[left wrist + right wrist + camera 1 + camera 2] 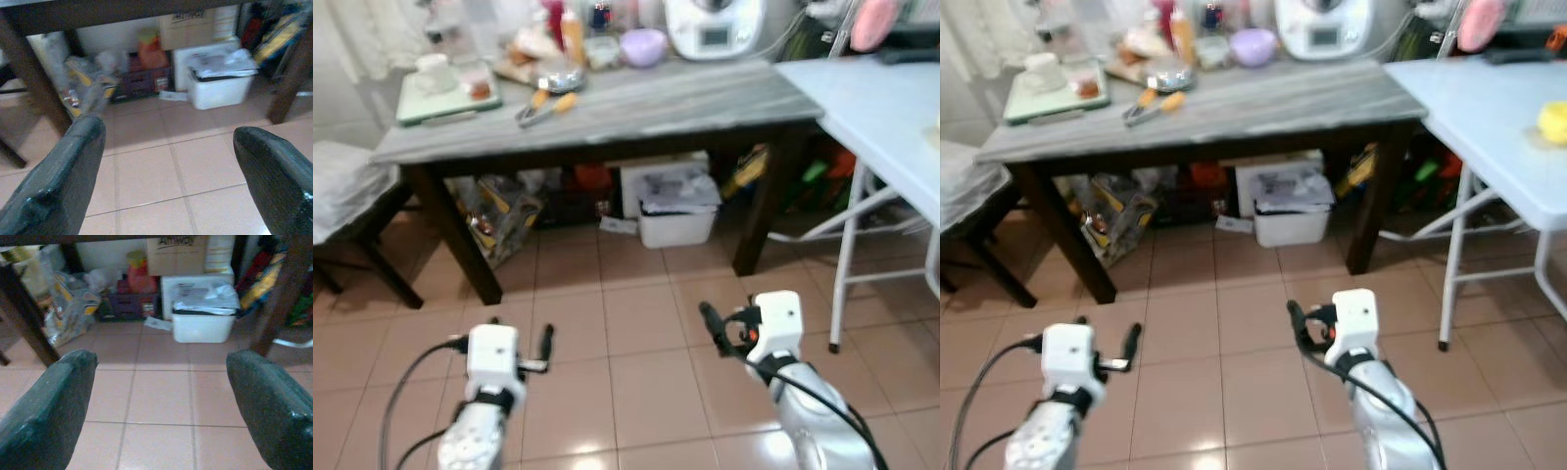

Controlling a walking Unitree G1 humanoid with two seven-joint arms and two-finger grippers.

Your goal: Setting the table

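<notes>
Left tool, right tool spread empty; two tables.

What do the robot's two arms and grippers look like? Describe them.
Both arms are silver tubes ending in boxy white wrist housings. Black cables loop along each forearm. The left gripper and right gripper each carry two long, thick black fingers with rounded tips. No markings are legible.

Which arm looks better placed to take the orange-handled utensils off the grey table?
Probably left: the orange-handled utensils lie on the grey table's left half, ahead of the left gripper. The right gripper sits further right. Both have open fingers, empty.
</notes>
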